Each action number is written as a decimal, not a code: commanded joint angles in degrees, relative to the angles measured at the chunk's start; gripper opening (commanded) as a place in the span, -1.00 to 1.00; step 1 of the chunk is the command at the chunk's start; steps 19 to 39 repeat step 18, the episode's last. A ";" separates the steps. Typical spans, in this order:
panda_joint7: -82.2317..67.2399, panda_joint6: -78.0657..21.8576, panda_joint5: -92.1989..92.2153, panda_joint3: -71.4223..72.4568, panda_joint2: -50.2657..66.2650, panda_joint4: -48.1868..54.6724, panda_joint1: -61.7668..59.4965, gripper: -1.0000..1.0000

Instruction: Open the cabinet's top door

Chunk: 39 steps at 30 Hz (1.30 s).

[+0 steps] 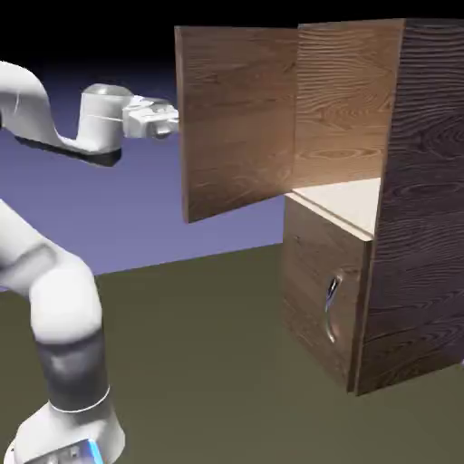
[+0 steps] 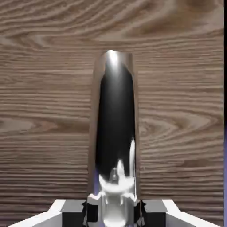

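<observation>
- The top door (image 1: pixel 237 122) is found standing wide open, swung out from the cabinet (image 1: pixel 424 208) toward the exterior view's left.
- The door panel is held upright; its brown wood grain is shown, and its free edge is turned toward the arm (image 1: pixel 68 304).
- The long curved silvery handle (image 2: pixel 114 119) is seen on the door's face in the hand view, its lower part set between the finger tips.
- The gripper (image 2: pixel 113 213) is observed closed on the handle, with one finger tip placed at each side of it.
- In the exterior view, the gripper is located at the door's free edge, in the upper part of the panel; the handle is hidden there by the door.
- The upper compartment is exposed, with a lit wood-grain inner wall (image 1: pixel 344 100) and a pale shelf (image 1: pixel 349 201) at its bottom.
- The lower door (image 1: pixel 317 272) is noted as closed, fitted with a smaller curved silvery handle (image 1: pixel 332 308).
- A darker side panel is presented by the cabinet at the exterior view's right.
- The arm is raised from the lower left of the exterior view, bent, and extended toward the door.
- The cabinet and the arm's base (image 1: pixel 68 435) are carried by a dark olive-brown table (image 1: pixel 204 335), before a blue-violet backdrop (image 1: pixel 149 199).
</observation>
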 commanded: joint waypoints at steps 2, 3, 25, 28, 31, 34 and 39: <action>0.67 -3.63 0.50 4.17 2.19 3.12 -3.59 -1.00; 0.96 -5.24 0.69 6.25 3.15 4.57 -5.43 -1.00; -1.37 -16.08 6.51 32.81 1.03 21.55 -36.17 -1.00; -1.37 -16.08 6.51 32.81 1.03 21.55 -36.17 -1.00; -1.37 -16.08 6.51 32.81 1.03 21.55 -36.17 -1.00; -1.37 -16.08 6.51 32.81 1.03 21.55 -36.17 -1.00; -1.37 -16.08 6.51 32.81 1.03 21.55 -36.17 -1.00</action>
